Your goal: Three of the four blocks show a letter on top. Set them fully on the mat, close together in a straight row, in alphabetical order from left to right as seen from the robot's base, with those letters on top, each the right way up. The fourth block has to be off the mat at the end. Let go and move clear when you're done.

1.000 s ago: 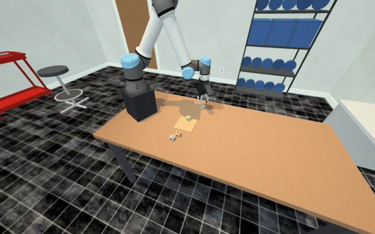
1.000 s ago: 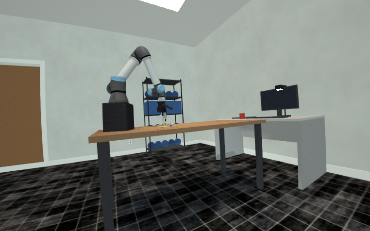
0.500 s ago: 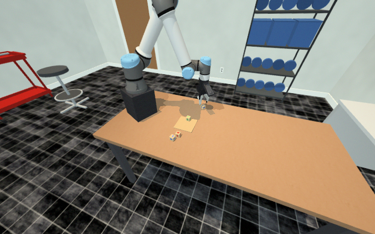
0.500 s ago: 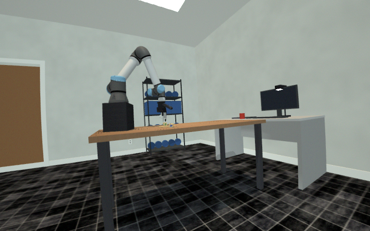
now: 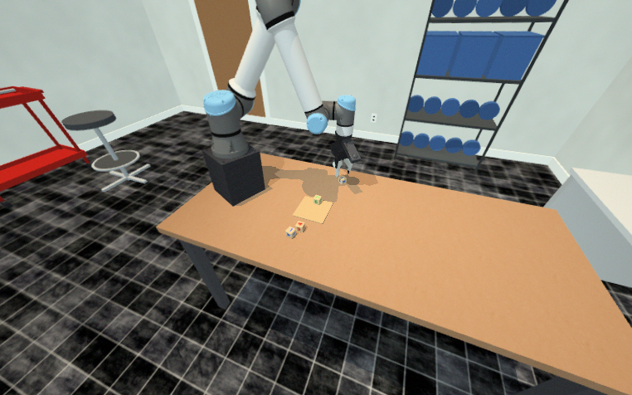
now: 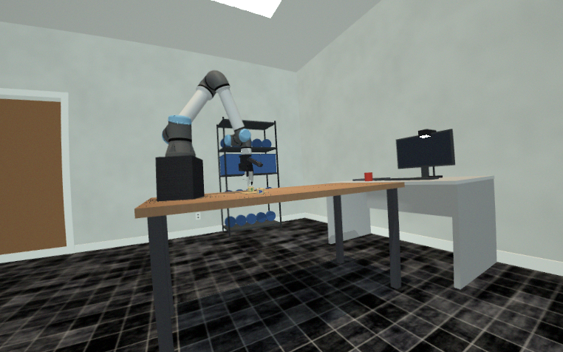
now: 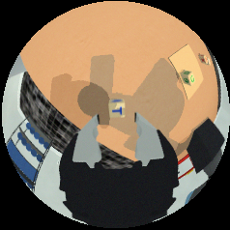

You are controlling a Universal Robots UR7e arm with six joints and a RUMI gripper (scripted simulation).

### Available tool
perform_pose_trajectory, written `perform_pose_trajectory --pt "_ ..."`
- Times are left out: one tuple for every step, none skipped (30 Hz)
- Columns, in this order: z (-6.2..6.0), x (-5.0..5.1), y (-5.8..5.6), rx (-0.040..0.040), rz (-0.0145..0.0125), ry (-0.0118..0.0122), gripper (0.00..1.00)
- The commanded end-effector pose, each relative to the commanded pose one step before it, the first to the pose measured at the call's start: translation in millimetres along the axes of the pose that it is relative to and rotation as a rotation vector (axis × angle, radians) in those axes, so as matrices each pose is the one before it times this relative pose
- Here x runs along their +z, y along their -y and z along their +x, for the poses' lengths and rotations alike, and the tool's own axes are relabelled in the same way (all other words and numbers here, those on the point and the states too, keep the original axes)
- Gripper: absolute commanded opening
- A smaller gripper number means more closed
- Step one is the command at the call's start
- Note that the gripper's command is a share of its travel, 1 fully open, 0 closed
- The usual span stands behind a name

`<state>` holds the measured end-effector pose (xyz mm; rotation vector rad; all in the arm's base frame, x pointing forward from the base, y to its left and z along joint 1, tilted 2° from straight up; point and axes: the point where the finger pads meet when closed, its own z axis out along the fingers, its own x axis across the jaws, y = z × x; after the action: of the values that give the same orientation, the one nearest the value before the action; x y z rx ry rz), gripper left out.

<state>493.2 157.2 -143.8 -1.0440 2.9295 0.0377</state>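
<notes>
My gripper (image 5: 342, 173) (image 7: 116, 114) is open, its fingertips just above a block with a blue T (image 5: 342, 180) (image 7: 117, 110) on the table, with nothing held. The T looks upright in the wrist view. A green-marked block (image 5: 317, 199) (image 7: 188, 77) sits on the pale mat (image 5: 309, 212) (image 7: 181, 57), near its edge toward the T block; its upper face shows a round green letter, C or G. A red-marked block (image 5: 300, 226) and a blue-marked block (image 5: 290, 232) (image 6: 261, 191) stand close together off the mat; their top marks are too small to read.
The robot's black base block (image 5: 237, 177) (image 6: 178, 178) stands at one end of the wooden table (image 5: 406, 236) (image 6: 301, 192). The T block is near the table's back edge in the top view. The arm's shadow falls around it. A shelf rack (image 5: 460, 78) stands beyond the table.
</notes>
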Motion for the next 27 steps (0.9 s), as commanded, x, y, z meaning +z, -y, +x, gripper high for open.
perform_pose_trajectory --pt "1.58 0.0 -1.73 -0.00039 0.00016 -0.00111 0.4" --pt "0.12 0.01 -0.08 0.0 -0.00005 -0.00007 0.4" --pt "0.03 -0.02 -0.02 0.0 0.00002 0.00002 0.4" --pt "-0.06 -0.05 0.04 0.0 0.00009 0.00013 0.4" --pt "-0.14 -0.07 0.1 -0.00001 0.00016 0.00022 0.4" --pt "-0.18 -0.09 0.13 -0.00001 0.00019 0.00026 0.4" --pt "-0.18 -0.08 0.13 -0.00001 0.00019 0.00026 0.4" --pt "-0.15 -0.07 0.11 -0.00001 0.00015 0.00021 0.4" --pt "-0.1 -0.04 0.07 -0.00001 0.0001 0.00013 0.4" --pt "-0.04 -0.01 0.03 0.0 0.00003 0.00004 0.4" --pt "0.01 0.01 0.0 0.0 -0.00002 -0.00003 0.4" --pt "0.01 0.02 -0.01 0.0 -0.00003 -0.00004 0.4" --pt "0.0 0.0 0.0 0.0 0.0 0.0 0.4" --pt "0.0 0.0 0.0 0.0 0.0 0.0 0.4" --pt "0.03 0.04 -0.02 0.0 -0.00006 -0.00008 0.4" --pt "0.01 0.03 0.0 0.0 -0.00002 -0.00002 0.4" --pt "0.02 0.16 -0.02 0.0 -0.00006 -0.00008 0.4" --pt "0.05 0.39 -0.04 0.0 -0.00014 -0.00019 0.4" --pt "0.1 0.71 -0.07 0.0 -0.00025 -0.00034 0.4" --pt "0.22 1.11 -0.15 0.00001 -0.00054 -0.00074 0.4" --pt "-0.02 0.88 0.0 -0.00002 -0.00003 -0.00005 0.4" --pt "-0.09 1.02 0.03 -0.00004 0.00009 0.00012 0.4" --pt "-0.1 1.25 0.04 -0.00004 0.00011 0.00015 0.4" --pt "-0.16 1.44 0.07 -0.00005 0.00015 0.00021 0.4" --pt "-0.18 1.64 0.08 -0.00005 0.00017 0.00024 0.4" --pt "-0.2 1.81 0.1 -0.00005 0.0002 0.00028 0.4" --pt "-0.24 1.93 0.14 -0.00004 0.00025 0.00034 0.4"
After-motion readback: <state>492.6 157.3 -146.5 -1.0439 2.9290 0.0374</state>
